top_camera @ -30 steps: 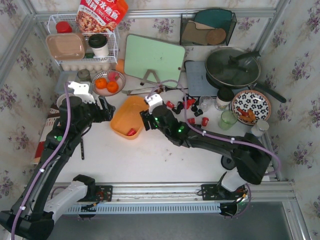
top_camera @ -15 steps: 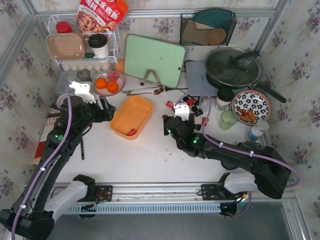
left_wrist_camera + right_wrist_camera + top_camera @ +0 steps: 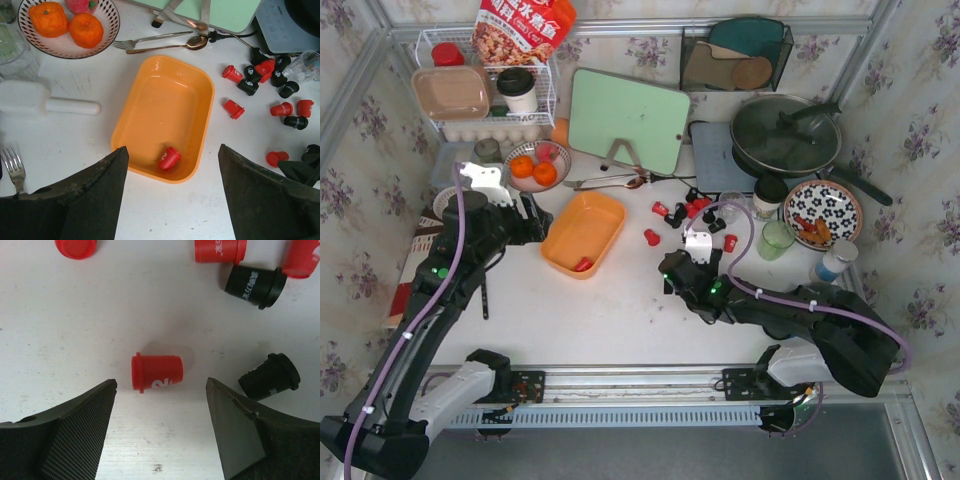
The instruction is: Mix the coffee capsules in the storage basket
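Observation:
The orange storage basket (image 3: pixel 582 228) sits left of centre and holds one red coffee capsule (image 3: pixel 169 158). The basket also fills the middle of the left wrist view (image 3: pixel 150 107). Several red and black coffee capsules (image 3: pixel 688 211) lie loose on the table to its right. My left gripper (image 3: pixel 532 222) is open and empty at the basket's left side (image 3: pixel 173 147). My right gripper (image 3: pixel 678 272) is open over the near edge of the loose capsules. In the right wrist view (image 3: pixel 161 381) a red capsule (image 3: pixel 157 372) lies on its side between its fingertips, untouched.
A bowl of oranges (image 3: pixel 533 168), a fork and spoon (image 3: pixel 610 182) and a green cutting board (image 3: pixel 628 115) stand behind the basket. A green cup (image 3: pixel 775 238), a patterned plate (image 3: pixel 823 212) and a pan (image 3: pixel 785 133) are at the right. A white wire rack (image 3: pixel 485 95) stands back left.
My right gripper has moved from the basket's right edge to the right and nearer, over the loose capsules. The left arm has not moved.

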Motion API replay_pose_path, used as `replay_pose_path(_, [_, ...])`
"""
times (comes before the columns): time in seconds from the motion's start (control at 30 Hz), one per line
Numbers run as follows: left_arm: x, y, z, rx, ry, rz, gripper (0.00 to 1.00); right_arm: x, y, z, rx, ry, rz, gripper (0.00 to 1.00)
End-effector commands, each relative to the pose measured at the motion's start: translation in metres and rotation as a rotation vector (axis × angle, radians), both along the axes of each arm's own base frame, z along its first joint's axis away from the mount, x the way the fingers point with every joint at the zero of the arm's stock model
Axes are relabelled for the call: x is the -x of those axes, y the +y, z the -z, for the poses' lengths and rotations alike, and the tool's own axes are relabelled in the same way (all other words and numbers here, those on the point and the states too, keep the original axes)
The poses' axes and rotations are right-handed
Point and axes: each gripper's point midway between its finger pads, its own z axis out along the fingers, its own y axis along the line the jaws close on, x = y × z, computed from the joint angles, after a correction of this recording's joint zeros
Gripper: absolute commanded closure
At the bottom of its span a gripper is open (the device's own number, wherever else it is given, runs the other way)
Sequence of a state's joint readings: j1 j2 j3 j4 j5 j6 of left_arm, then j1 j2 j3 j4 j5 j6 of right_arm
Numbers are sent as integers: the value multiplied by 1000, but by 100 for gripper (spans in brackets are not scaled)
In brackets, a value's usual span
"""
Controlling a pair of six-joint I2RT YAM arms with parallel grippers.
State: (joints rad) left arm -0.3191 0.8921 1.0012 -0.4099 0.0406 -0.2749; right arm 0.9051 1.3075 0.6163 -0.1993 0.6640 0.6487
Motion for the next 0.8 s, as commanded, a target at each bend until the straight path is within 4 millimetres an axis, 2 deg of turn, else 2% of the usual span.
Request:
replay_pose_path(0.0, [-5, -2, -7, 19, -31, 1, 25, -3, 13, 7, -104, 31, -50, 21])
replay_pose_path(0.4, [-6, -4, -4, 26, -20, 5, 25, -17, 6, 18, -130, 63, -75, 25])
replay_pose_path(0.57, [-7, -5, -4, 30, -17, 8, 25, -18, 7, 22, -128, 80, -83, 32])
replay_pose_path(0.77, [-7, -5, -3, 33, -13, 9, 25, -17, 7, 29, -105, 105, -86, 34])
